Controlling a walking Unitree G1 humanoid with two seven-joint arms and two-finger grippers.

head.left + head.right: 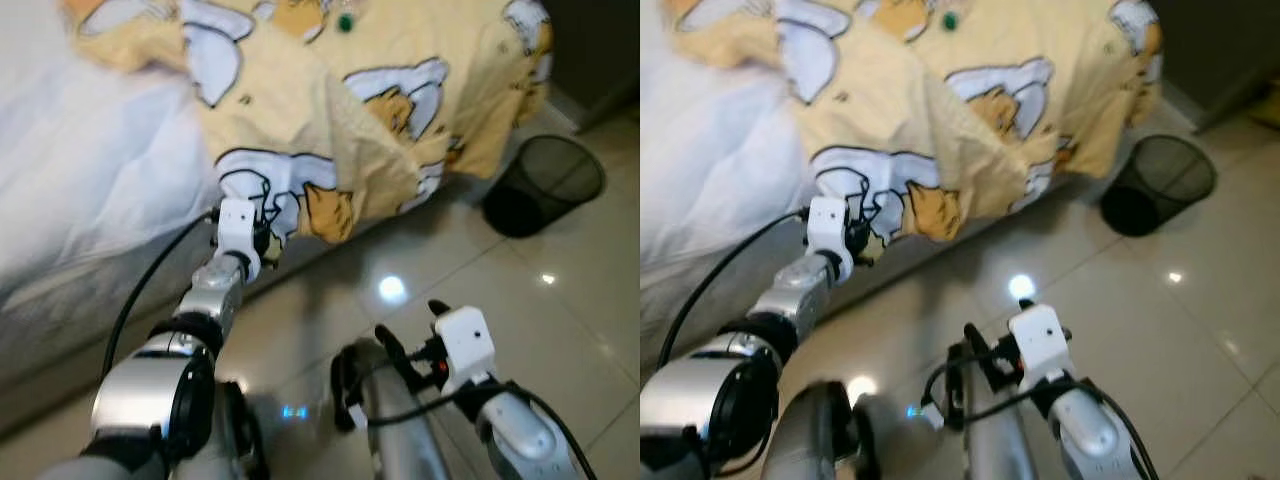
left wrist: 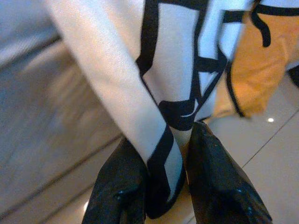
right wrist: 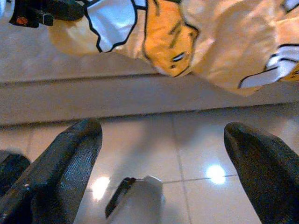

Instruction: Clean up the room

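**A:** Where is the blanket you are tidying?

**B:** The yellow cartoon-print blanket [image 1: 330, 110] lies rumpled across the bed [image 1: 80, 180] at the far left, its near edge hanging over the side toward the tiled floor [image 1: 480, 280]. Your left gripper [image 1: 268, 243] is raised to that hanging edge, and in the left wrist view its two black fingers [image 2: 121, 186] are pressed together on a fold of the cloth.

**A:** And the other claw?

**B:** Your right gripper [image 3: 163, 154] hangs low and near over the floor, fingers spread wide and holding nothing. A black mesh wastebasket [image 1: 545, 183] stands on the floor at the far right, just beside the blanket's draped corner.

**A:** How will the cloth behave?

**B:** Judge it as light, soft and limp: it will sag and slide, not lift as one piece. A pinch on one fold may slip, so you would likely want the right gripper to take the hem further right, spreading the load.
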